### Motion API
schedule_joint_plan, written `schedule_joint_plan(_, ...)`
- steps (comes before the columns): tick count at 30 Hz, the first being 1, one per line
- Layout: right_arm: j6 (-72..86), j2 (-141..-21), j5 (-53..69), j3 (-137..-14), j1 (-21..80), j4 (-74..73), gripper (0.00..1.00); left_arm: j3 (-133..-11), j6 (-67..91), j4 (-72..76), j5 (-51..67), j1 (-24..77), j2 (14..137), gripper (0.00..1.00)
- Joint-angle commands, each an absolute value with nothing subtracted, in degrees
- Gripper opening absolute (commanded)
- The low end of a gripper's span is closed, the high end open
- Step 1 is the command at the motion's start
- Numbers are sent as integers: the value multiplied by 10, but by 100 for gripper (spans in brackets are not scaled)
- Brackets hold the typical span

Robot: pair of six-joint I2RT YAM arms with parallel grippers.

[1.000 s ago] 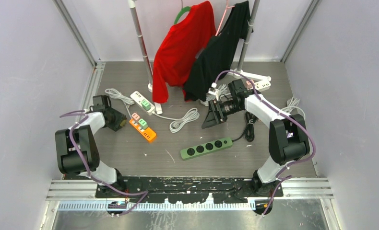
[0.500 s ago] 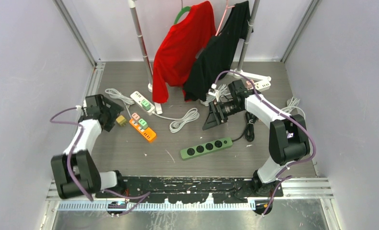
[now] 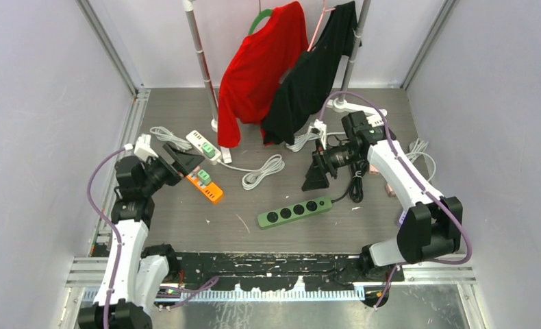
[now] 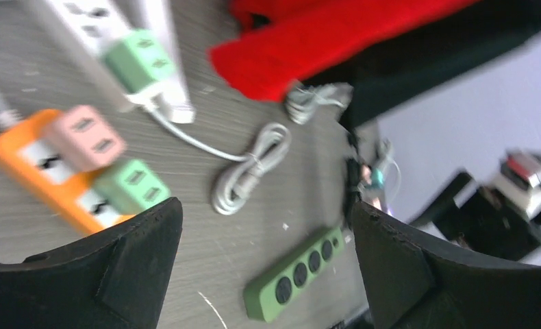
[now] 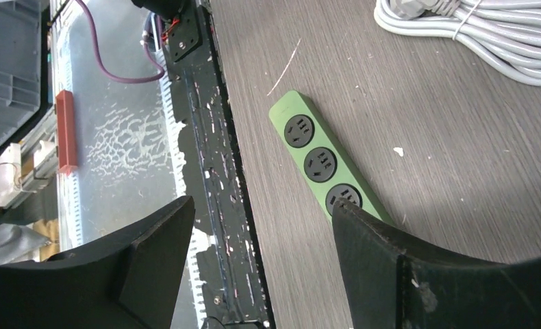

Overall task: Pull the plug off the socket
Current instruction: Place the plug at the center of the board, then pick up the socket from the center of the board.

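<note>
An orange power strip (image 3: 207,189) (image 4: 21,161) lies left of centre, with a pink plug (image 4: 83,133) and a green plug (image 3: 203,176) (image 4: 127,188) seated in it. Behind it a white power strip (image 3: 196,139) (image 4: 83,20) carries a green plug (image 4: 141,62). My left gripper (image 3: 181,162) (image 4: 264,226) hovers open high above the orange strip's far end, with nothing between its fingers. My right gripper (image 3: 318,176) (image 5: 261,212) hangs open and empty above the floor, just behind the green power strip (image 3: 294,212) (image 5: 322,161).
A coiled white cable (image 3: 262,171) (image 4: 247,171) lies mid-floor. A red shirt (image 3: 261,62) and a black shirt (image 3: 312,68) hang on a rack at the back. A black cable (image 3: 355,185) and another white strip (image 3: 363,110) lie near the right arm.
The left gripper has opened, and its arm has swung forward and right to hover over the orange strip. The right arm has shifted slightly right.
</note>
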State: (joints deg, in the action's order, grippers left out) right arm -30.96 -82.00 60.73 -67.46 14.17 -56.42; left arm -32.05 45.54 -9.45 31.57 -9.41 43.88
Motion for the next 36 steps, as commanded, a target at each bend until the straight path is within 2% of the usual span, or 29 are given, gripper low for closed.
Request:
schedule_joint_plan(1,-416,-785,651,-697,102,-639,79,-306,440,4,427,-30,376,93)
schedule_joint_plan(10,-469,-713,695,-659,11,-644,80,-248,452,109,338,195,347,99)
schedule_joint_plan(16,-469,-686,707,-635,-17,-627,83,-261,383,124,242,361,415,99)
schedule_joint_plan(22,-469,-678,714,-627,-28,-620,83,-329,230,30,75,521,532,99)
schedule_joint_plan(25,-469,-680,713,-624,-27,-617,83,-349,198,29,63,536,591,100)
schedule_joint_plan(31,-469,-680,705,-618,-28,-610,83,-325,195,134,54,535,654,99)
schedule_joint_plan(36,-467,-677,697,-618,-28,-606,83,-367,173,107,58,534,721,100)
